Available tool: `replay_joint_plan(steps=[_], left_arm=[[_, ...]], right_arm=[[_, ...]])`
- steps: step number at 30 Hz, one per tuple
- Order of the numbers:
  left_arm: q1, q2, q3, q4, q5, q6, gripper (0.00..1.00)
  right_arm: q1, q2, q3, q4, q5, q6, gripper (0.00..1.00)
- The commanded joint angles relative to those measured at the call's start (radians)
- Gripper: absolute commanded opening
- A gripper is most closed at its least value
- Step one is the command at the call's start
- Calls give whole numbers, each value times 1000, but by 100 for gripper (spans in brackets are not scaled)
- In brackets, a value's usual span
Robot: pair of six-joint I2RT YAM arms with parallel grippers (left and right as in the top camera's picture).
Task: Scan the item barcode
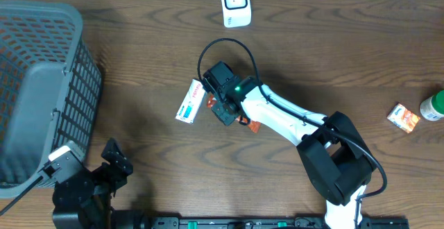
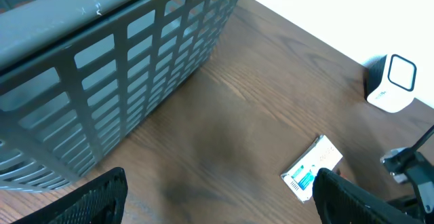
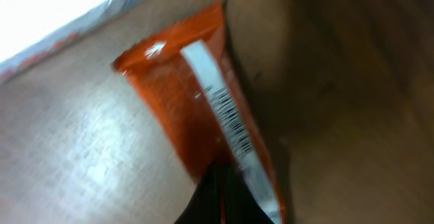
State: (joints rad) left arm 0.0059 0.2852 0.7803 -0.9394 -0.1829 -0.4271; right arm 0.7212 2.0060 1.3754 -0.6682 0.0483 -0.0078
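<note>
Overhead first: where do you have the right arm?

I have it reaching out over the middle of the table. The right gripper sits on the orange packet, just beside a white box.

Is it holding that packet?

On the right wrist camera I see the fingers pinched together on the packet's narrow end, but they are shut without holding it. The packet is still on the wood.

And the other arm?

The left gripper hangs near the basket, fingers spread wide with nothing between them. I leave it out of this.

Which step are we on, then?

I judge the pick is not made yet and the grasp comes next. The barcode runs down a white strip on the face of the packet, and I can read that face plainly from the wrist. The scanner stands at the far edge of the table, well apart from the packet.

What does the move need?

I need to take hold first, lift straight up, bring the packet toward the scanner, and turn the wrist so the striped face meets its window. The packet looks thin and soft, so I expect it may droop from the fingers, and I would go slowly
</note>
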Motion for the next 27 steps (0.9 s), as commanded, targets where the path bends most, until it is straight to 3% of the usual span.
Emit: replay_joint_plan(steps=[1, 11, 19, 20, 21, 22, 27], left_arm=[[5, -5, 5, -3, -5, -9, 88], [5, -5, 5, -3, -5, -9, 88], [5, -5, 5, -3, -6, -9, 88], [5, -5, 5, -3, -6, -9, 88], [5, -5, 5, -3, -6, -9, 88], [5, -5, 5, -3, -6, -9, 88], [5, -5, 5, -3, -5, -9, 88]], right_arm=[[13, 32, -4, -36, -119, 14, 1], [29, 42, -48, -26, -132, 11, 1], [2, -127, 18, -88, -242, 70, 1], [-12, -153, 19, -104, -279, 81, 12], [-30, -179, 19, -123, -316, 95, 35], [-52, -199, 19, -145, -352, 111, 50], [-206, -241, 19, -263, -579, 190, 75]])
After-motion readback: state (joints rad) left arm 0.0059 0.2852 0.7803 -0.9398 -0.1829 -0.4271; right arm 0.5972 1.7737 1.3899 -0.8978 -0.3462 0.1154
